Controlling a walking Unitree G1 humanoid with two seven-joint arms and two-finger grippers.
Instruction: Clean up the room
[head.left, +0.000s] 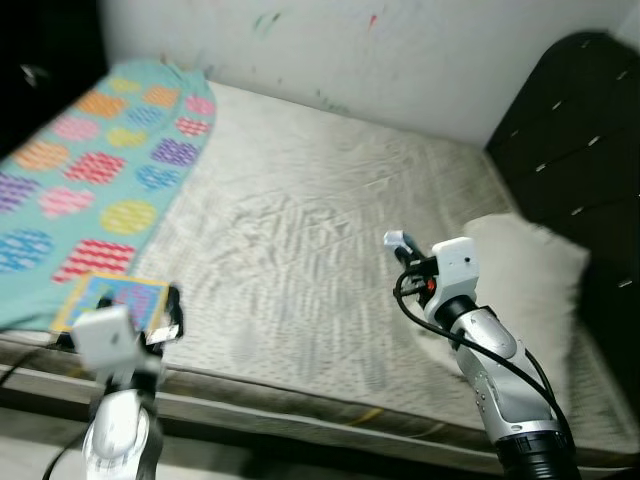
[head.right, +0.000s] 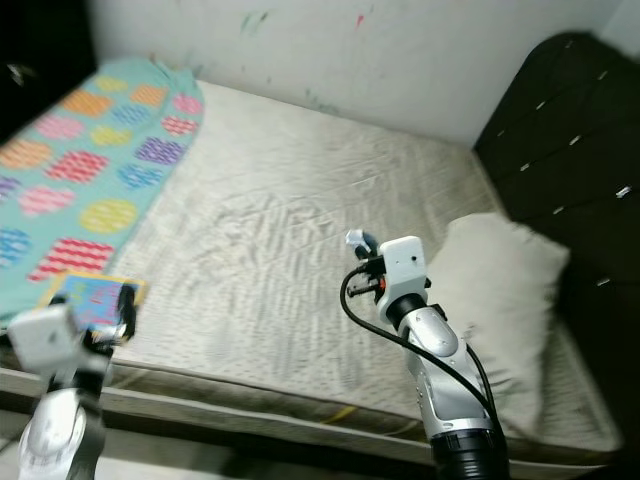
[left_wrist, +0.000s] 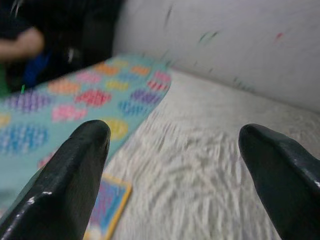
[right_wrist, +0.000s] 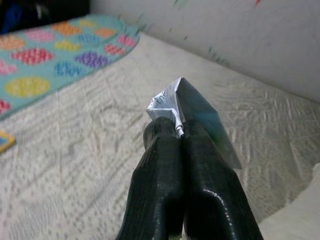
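The setting is a bedroom in a home. A bare quilted mattress (head.left: 320, 240) spans the area ahead of the right gripper (head.left: 396, 241), with a white pillow (head.right: 500, 290) beside that gripper, a patterned teal blanket (head.left: 90, 170) across from it, and a dark padded headboard (head.left: 580, 130) against a marked white wall (head.left: 400, 50).

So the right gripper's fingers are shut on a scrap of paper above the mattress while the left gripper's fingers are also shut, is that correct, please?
Not quite: the left gripper has its fingers open, spread wide apart in the left wrist view. The right gripper is indeed shut on the scrap of paper above the mattress.
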